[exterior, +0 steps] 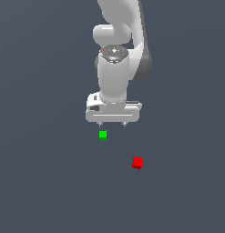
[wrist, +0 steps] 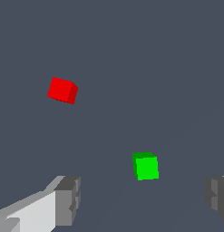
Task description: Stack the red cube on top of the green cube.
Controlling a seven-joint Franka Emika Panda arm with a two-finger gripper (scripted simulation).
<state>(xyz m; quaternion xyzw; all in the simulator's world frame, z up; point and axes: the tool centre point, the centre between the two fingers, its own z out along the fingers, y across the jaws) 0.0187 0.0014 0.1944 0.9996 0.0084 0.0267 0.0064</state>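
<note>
Hand (exterior: 112, 124) empty, fingers spread wide, hovering above worktop (exterior: 41, 182) near green cube (exterior: 103, 134). Red cube (exterior: 137, 162) sits apart toward exterior view's right, untouched. Step: reach red cube. Shift hand over it, match fingers to flat faces, descend centred, avoid nudging green cube.

The green cube (wrist: 146, 166) lies between the spread fingers (wrist: 68, 200) of the gripper (wrist: 143, 197); the red cube (wrist: 62, 90) sits well apart, at ten o'clock from it
</note>
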